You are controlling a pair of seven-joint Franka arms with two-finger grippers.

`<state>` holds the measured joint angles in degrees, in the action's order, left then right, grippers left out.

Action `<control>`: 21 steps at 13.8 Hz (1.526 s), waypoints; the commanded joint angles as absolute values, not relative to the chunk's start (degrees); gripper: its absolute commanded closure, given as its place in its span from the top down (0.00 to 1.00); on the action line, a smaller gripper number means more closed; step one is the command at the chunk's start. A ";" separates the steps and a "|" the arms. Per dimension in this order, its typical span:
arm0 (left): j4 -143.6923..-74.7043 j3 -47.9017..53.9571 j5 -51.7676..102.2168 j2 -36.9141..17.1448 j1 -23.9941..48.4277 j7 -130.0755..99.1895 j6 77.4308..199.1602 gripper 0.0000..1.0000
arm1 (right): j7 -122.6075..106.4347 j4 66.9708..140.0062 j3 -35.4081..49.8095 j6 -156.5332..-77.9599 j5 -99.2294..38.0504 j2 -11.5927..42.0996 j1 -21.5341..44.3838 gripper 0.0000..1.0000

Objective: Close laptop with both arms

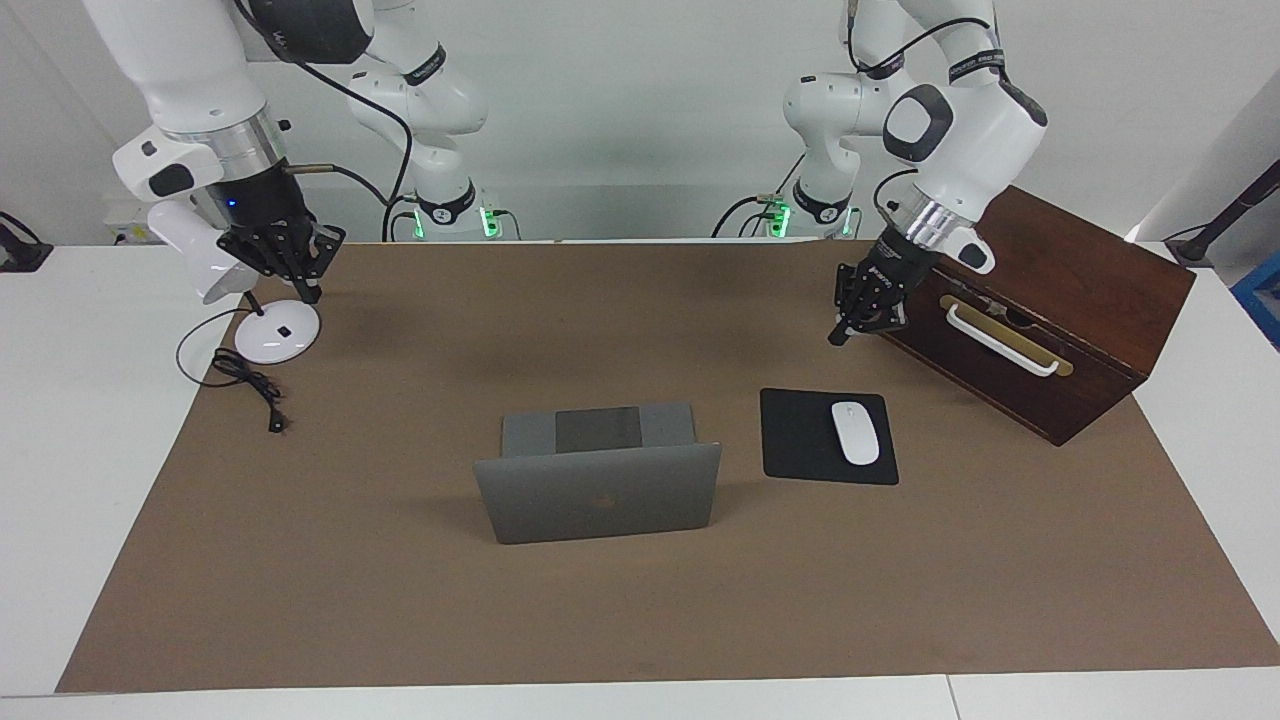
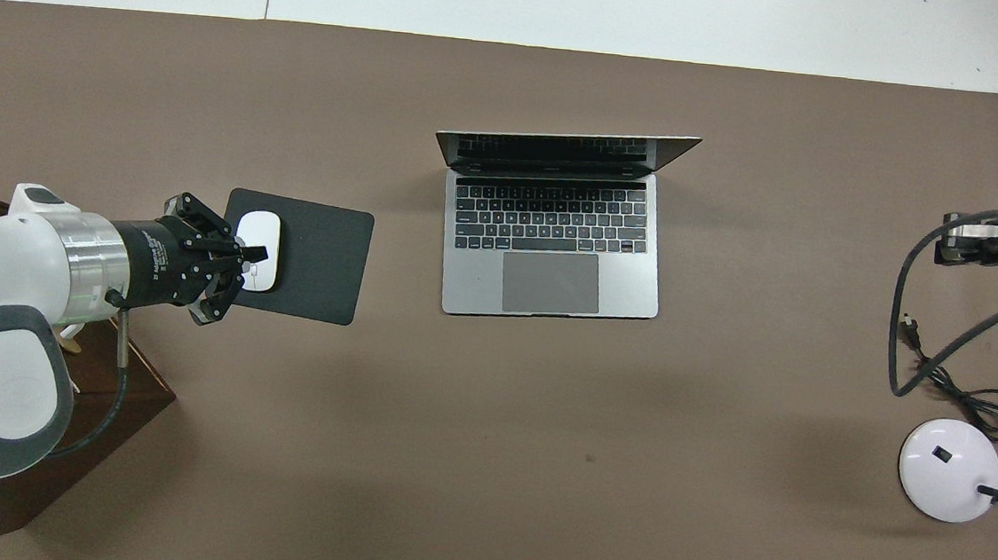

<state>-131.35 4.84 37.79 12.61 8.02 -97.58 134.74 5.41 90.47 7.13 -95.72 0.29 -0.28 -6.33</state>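
The laptop [image 1: 598, 480] stands open at the middle of the tabletop [image 1: 400, 620], its lid upright with the logo side turned away from the robots and the keyboard toward them. Neither arm has reached it yet.

The left gripper [image 1: 838, 335] hangs in the air just beside the wooden box [image 1: 1060, 330], jaws pressed together and holding nothing. The right gripper [image 1: 305, 290] hangs near the lamp, jaws likewise pressed together and empty.

Procedure, as judged from this layout: bring both grippers over the lid's top edge, one toward each corner. Keep the jaws closed and push with the fingertips. Press evenly so that the lid folds down toward the keyboard without twisting the hinge or sliding the base.

Obstacles: the mouse pad [image 1: 800, 440] with the white mouse [image 1: 855, 432] lies beside the laptop, under the left gripper's likely path; pass above it. The lamp cable [image 1: 250, 385] lies near the right gripper. Clear the box's handle [image 1: 1000, 340].
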 commanded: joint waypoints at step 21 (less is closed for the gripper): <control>-131.66 4.13 119.67 -7.55 22.94 -63.92 155.06 0.00 | 22.41 92.11 9.76 -112.58 0.69 5.18 3.34 0.00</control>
